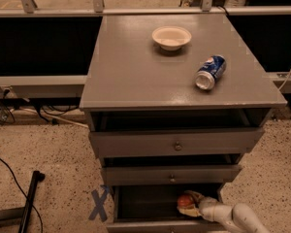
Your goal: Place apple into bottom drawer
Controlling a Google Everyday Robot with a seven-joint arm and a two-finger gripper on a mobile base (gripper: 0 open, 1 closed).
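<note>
The apple (185,201), small and red-orange, sits inside the open bottom drawer (145,204) near its right side, low in the view. My gripper (190,204) reaches in from the lower right on a white arm and its fingers close around the apple, holding it just above the drawer's dark floor. The drawer is the lowest of three grey ones and is pulled out toward the camera; its front edge is at the bottom of the view.
A white bowl (171,37) and a blue soda can (210,72) lying on its side rest on the grey cabinet top (136,72). The two upper drawers (174,143) stand slightly open. A blue X mark (99,205) and a black pole (29,200) are on the floor at left.
</note>
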